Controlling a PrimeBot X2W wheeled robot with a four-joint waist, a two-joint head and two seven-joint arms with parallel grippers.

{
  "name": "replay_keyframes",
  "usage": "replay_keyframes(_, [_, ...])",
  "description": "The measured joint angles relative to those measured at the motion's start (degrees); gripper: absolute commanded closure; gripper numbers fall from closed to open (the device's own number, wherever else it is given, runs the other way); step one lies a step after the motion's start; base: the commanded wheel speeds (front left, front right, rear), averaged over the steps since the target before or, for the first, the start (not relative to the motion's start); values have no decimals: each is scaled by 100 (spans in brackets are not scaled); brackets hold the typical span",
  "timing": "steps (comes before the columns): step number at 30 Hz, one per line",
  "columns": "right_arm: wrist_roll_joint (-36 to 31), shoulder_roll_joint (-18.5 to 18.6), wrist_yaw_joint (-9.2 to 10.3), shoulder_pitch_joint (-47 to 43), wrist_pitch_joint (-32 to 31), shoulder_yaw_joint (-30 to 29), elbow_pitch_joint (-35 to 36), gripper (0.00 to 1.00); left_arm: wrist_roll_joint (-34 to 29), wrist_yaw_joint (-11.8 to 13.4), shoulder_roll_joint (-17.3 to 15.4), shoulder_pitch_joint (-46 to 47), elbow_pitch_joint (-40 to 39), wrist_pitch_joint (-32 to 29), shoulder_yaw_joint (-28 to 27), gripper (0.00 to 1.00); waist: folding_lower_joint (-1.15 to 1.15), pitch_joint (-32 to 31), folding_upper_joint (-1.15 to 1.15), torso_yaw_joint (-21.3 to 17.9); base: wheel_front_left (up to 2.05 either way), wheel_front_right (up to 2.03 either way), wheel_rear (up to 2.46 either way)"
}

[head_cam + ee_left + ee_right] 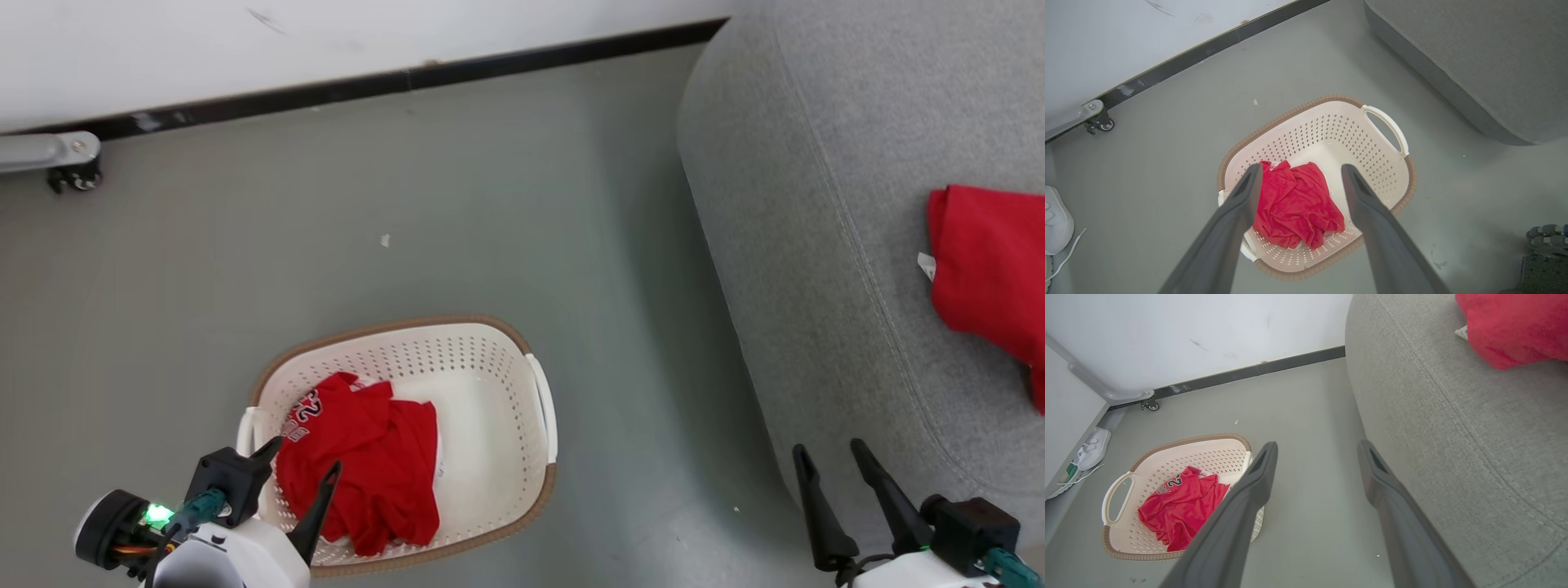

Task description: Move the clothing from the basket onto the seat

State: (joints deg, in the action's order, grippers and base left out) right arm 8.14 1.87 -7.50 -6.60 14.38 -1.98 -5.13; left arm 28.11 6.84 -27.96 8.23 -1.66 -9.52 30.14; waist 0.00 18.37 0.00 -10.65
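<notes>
Down in basket [461, 359] — red clothing [367, 465], perhaps two pieces.

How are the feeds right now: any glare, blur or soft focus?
Head view: even light, no glare, red jersey in the basket sharp. Left wrist view: left gripper looms soft-edged, basket crisp. Right wrist view: red garment on the sofa looks fuzzy at the top edge.

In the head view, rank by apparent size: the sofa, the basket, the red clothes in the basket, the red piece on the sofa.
sofa
basket
red clothes in the basket and red piece on the sofa: about alike, the latter cut off by the frame
</notes>
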Motion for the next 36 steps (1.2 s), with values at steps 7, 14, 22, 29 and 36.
replay_keyframes(7, [66, 1, 0, 252, 0, 235, 74, 0, -42, 0, -212, 74, -97, -58, -93, 0, 0, 381, 0, -247, 0, 0, 0])
replay_keyframes(14, [197, 1, 0, 483, 0, 469, 80, 0, -260, -2, -525, 97, -130, -287, -74, 0, 0, 736, 0, -471, 0, 0, 0])
replay_keyframes(22, [330, 3, 0, 732, 0, 769, 86, 0, -608, -54, -847, 336, -203, -564, 24, 0, 0, 1147, 0, -733, 0, 0, 0])
replay_keyframes(29, [405, 4, 0, 954, 0, 992, 85, 0, -616, -53, -867, 504, -328, -692, -11, 0, 0, 1437, 0, -910, 0, 0, 0])
replay_keyframes(36, [493, 4, 0, 1066, 0, 1121, 82, 0, -726, -70, -1081, 531, -349, -844, 5, 0, 0, 1674, 0, -1046, 0, 0, 0])
